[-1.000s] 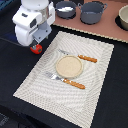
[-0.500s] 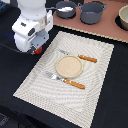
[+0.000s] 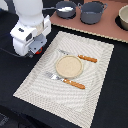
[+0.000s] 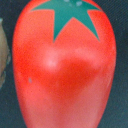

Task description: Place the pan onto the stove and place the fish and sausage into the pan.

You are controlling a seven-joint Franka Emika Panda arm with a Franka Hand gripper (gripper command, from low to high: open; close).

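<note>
The sausage (image 4: pixel 62 65) is a red-orange tomato-like lump with a green star top, and it fills the wrist view. In the exterior view the sausage (image 3: pixel 37 50) shows as a red patch under my white hand, on the black table left of the placemat. My gripper (image 3: pixel 34 48) is right over it; the fingers are hidden, so I cannot tell how they stand. The small blue-grey pan (image 3: pixel 59 11) sits at the stove's (image 3: pixel 95 30) far left corner. The white fish (image 3: pixel 66 8) lies in the pan.
A larger grey two-handled pot (image 3: pixel 92 12) stands on the stove beside the pan, and another vessel (image 3: pixel 123 19) is at the exterior view's right edge. A pale striped placemat (image 3: pixel 95 75) holds a tan plate (image 3: pixel 68 66), a knife (image 3: pixel 80 57) and a fork (image 3: pixel 67 81).
My hand has sunk slightly toward the red sausage and stays in the same place over it. Nothing else has moved.
</note>
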